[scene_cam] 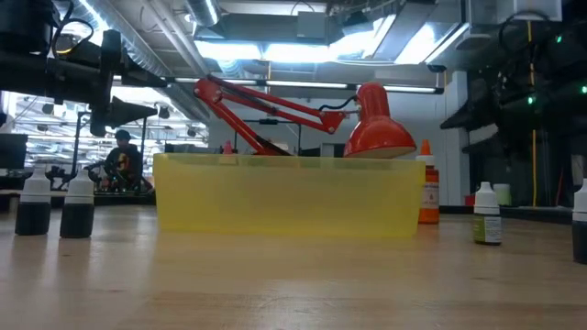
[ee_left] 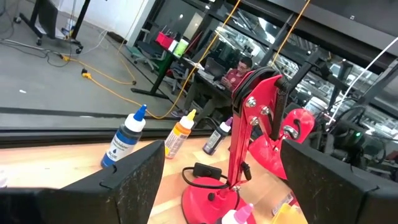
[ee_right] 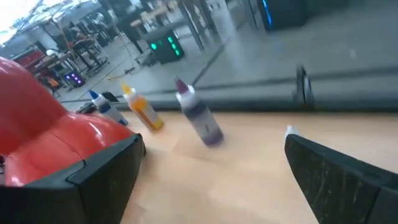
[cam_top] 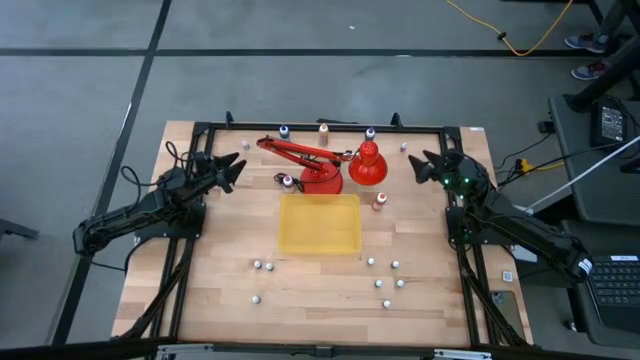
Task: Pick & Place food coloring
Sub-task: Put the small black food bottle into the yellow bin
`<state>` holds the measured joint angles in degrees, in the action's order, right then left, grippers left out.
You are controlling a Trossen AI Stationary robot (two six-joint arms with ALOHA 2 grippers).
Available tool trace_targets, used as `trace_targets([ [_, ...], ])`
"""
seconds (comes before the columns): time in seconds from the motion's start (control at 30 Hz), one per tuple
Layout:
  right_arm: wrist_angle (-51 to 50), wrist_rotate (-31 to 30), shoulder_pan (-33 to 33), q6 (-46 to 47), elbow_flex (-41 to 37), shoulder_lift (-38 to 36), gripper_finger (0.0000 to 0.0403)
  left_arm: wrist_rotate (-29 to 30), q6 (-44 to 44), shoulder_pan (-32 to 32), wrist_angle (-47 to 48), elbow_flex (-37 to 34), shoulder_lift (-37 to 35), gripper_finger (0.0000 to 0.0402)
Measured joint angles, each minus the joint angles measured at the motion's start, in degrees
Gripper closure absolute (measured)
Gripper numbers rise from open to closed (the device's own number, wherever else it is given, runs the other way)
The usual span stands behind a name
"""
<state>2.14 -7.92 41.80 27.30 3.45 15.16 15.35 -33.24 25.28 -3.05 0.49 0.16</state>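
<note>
The food coloring is several tiny bottles standing on the wooden table. A few stand along the far edge: blue (cam_top: 284, 131), orange (cam_top: 323, 128) and purple (cam_top: 370, 132). One stands by the lamp base (cam_top: 288, 181), one right of the yellow tray (cam_top: 379, 202), and more are scattered near the front (cam_top: 387, 284). The yellow tray (cam_top: 320, 222) rests flat at mid-table. My left gripper (cam_top: 232, 170) hovers open at the far left, pointing level toward the lamp. My right gripper (cam_top: 418, 167) hovers open at the far right, facing it. Neither has anything between its fingers.
A big red desk lamp (cam_top: 325, 165) stands between the two grippers behind the tray, its shade (cam_top: 368, 165) toward my right gripper. A black frame (cam_top: 330, 127) runs around the table. Bare wood lies left and right of the tray.
</note>
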Motion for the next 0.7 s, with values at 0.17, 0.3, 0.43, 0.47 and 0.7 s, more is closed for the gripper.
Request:
trace_targets([
  [0.17,-1.7,-0.8,0.0,-8.0,7.6,0.1,0.0010,0.0,-0.4,0.0,0.0,0.0,0.0,0.0090],
  [0.3,-10.2,-5.5,0.0,-9.9,17.0,1.6,0.0010,0.0,-0.5,0.0,0.0,0.0,0.0,0.0089],
  [0.43,-22.1,-8.7,0.0,-11.5,28.2,5.2,0.0010,0.0,-0.5,0.0,0.0,0.0,0.0,0.0091],
  [0.47,-24.3,-9.2,0.0,-11.6,30.9,6.5,0.0010,0.0,-0.5,0.0,0.0,0.0,0.0,0.0091],
  [0.7,-37.9,-11.1,0.0,-10.6,50.2,16.6,0.0010,0.0,-0.5,0.0,0.0,0.0,0.0,0.0091],
])
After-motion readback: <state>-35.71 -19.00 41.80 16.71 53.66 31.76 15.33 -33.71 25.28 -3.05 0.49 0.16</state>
